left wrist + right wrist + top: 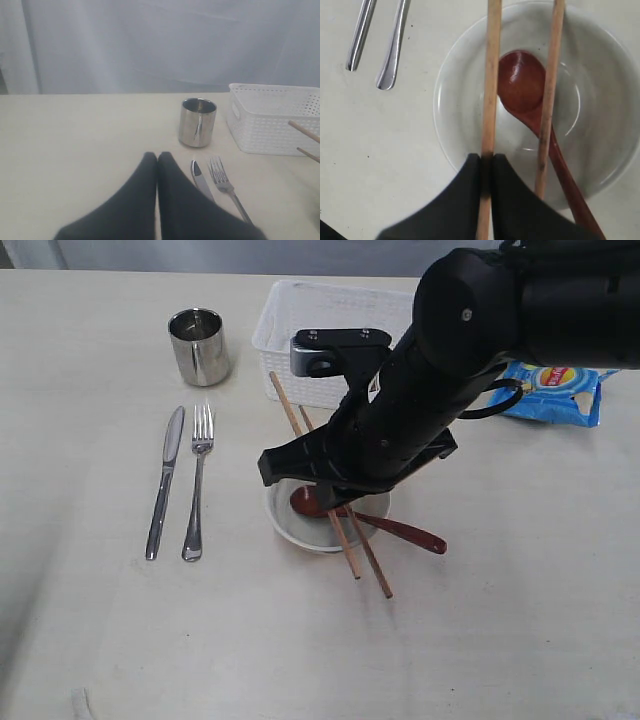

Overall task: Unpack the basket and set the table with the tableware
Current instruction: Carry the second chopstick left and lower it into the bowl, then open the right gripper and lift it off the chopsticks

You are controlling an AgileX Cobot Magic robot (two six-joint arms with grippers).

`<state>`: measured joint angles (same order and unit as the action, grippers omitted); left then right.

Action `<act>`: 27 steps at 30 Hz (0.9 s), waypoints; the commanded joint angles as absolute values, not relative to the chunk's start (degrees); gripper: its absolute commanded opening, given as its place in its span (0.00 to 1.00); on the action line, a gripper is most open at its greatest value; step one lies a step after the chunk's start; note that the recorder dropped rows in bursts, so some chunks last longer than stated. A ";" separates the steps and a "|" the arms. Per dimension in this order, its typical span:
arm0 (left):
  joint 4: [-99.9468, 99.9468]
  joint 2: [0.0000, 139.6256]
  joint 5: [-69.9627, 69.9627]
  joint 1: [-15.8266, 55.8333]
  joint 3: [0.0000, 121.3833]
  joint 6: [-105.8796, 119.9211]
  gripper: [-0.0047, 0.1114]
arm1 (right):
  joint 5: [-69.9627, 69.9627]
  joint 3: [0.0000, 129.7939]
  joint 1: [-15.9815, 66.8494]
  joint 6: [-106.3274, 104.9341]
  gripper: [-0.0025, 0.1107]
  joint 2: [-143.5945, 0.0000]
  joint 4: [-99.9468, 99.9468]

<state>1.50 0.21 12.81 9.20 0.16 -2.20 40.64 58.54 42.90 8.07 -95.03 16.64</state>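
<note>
Exterior view first: the table [90, 640] fills the frame, and the right arm [480, 330] comes down from the upper right and blocks a good chunk of the middle. The white basket [285, 315] sits at top centre. The arm covers part of its inside, so I can't say whether anything's left in there. The blue chip bag [555, 390] lies at the right edge, well apart from the place setting.

The off-white bowl [300, 537] is dead centre, just below the basket. The steel cup [199, 345] stands upright in the upper left, with the knife [165, 485] and fork [197, 490] laid side by side below it. The wooden spoon [400, 530] has its head in the bowl and its handle out toward the lower right. The two chopsticks [365, 550] lie across the bowl, running from the basket down to lower centre.

In the right wrist view the right gripper [486, 159] is clamped shut on one chopstick [490, 75], while the other one lies loose across the spoon. The left gripper [157, 156] has its fingers pressed together with nothing in them, hovering well above the table.

My read is that this is the chopstick step. Next it needs a careful lift so the loose stick and spoon don't get dragged, then a spot across the bowl next to the other chopstick. No plate is visible anywhere.
</note>
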 commanded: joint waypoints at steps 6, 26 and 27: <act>1.77 0.00 12.20 9.26 0.00 -2.18 0.04 | 40.18 58.56 42.92 9.45 0.02 -95.06 16.33; 1.77 0.00 12.20 9.26 0.00 -2.18 0.04 | 42.56 58.56 43.51 10.97 0.02 -95.06 13.32; 1.77 0.00 12.20 9.26 0.00 -2.18 0.04 | 42.12 58.56 43.51 11.23 0.02 -95.06 13.41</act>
<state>1.50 0.21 12.81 9.20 0.16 -2.20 43.27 58.54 43.28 10.73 -95.06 14.09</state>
